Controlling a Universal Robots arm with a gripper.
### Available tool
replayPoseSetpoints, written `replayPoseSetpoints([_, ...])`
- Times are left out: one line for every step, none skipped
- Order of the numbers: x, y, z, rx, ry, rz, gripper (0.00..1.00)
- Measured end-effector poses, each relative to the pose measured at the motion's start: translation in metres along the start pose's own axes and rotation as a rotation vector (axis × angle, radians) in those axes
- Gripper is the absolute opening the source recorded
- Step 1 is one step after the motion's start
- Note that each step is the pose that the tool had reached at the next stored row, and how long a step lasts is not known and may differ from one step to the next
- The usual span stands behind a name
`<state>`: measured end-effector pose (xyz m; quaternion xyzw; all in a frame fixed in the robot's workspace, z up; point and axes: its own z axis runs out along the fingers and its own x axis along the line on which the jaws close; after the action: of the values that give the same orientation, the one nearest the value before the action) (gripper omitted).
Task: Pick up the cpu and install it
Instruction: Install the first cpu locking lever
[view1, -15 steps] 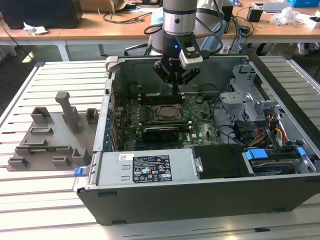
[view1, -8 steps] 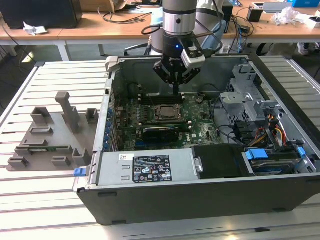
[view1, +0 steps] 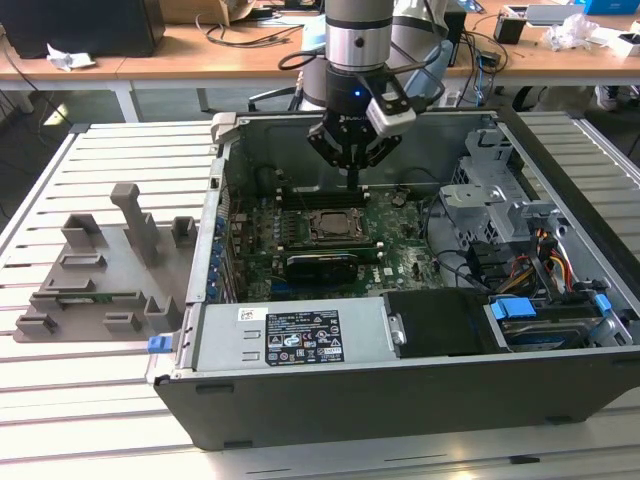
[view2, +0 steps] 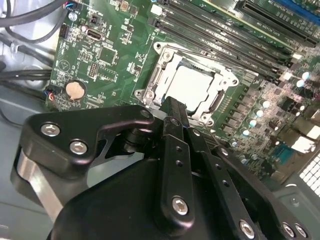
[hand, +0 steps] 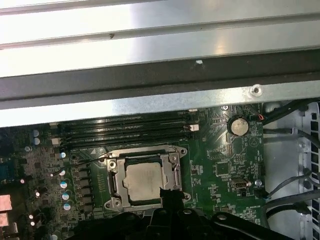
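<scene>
The cpu (view1: 330, 226) lies flat inside the motherboard socket (view1: 330, 212), its silver top facing up and the metal frame around it. In both wrist views the cpu (view2: 192, 86) (hand: 141, 182) sits square within the socket frame (view2: 159, 49) (hand: 176, 161). My gripper (view1: 352, 178) hangs inside the open computer case, a little above the board and just behind the socket. Its black fingers meet in a thin tip with nothing between them. In the wrist views that gripper (view2: 175, 106) (hand: 167, 196) tip stands at the edge of the cpu, not touching it as far as I can see.
The computer case (view1: 300, 400) lies open on a slatted metal table. A grey plastic holder tray (view1: 100, 270) rests on the table at the exterior view's left. Memory slots (hand: 125, 131) run beside the socket. Drive cages and cables (view1: 520, 230) crowd the exterior view's right.
</scene>
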<state>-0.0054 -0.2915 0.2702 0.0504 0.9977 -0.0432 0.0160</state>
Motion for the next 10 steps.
replayPoseSetpoints([0.0,0.0,0.0,-0.0003,-0.0007,-0.008,0.11])
replayPoseSetpoints([0.0,0.0,0.0,-0.0006,-0.0014,-0.017,0.11])
replayPoseSetpoints([0.0,0.0,0.0,-0.0008,-0.0019,-0.023,0.11])
replayPoseSetpoints([0.0,0.0,0.0,-0.0012,-0.0028,-0.033,0.11])
replayPoseSetpoints([0.0,0.0,0.0,-0.0015,-0.0035,-0.041,0.11])
replayPoseSetpoints([0.0,0.0,0.0,-0.0018,-0.0043,-0.05,0.11])
replayPoseSetpoints([0.0,0.0,0.0,-0.0021,-0.005,-0.059,0.11])
replayPoseSetpoints([0.0,0.0,0.0,-0.0026,-0.0061,-0.072,0.11])
replayPoseSetpoints([0.0,0.0,0.0,-0.0029,-0.0068,-0.079,0.11])
replayPoseSetpoints([0.0,0.0,0.0,-0.0031,-0.0073,-0.086,0.11])
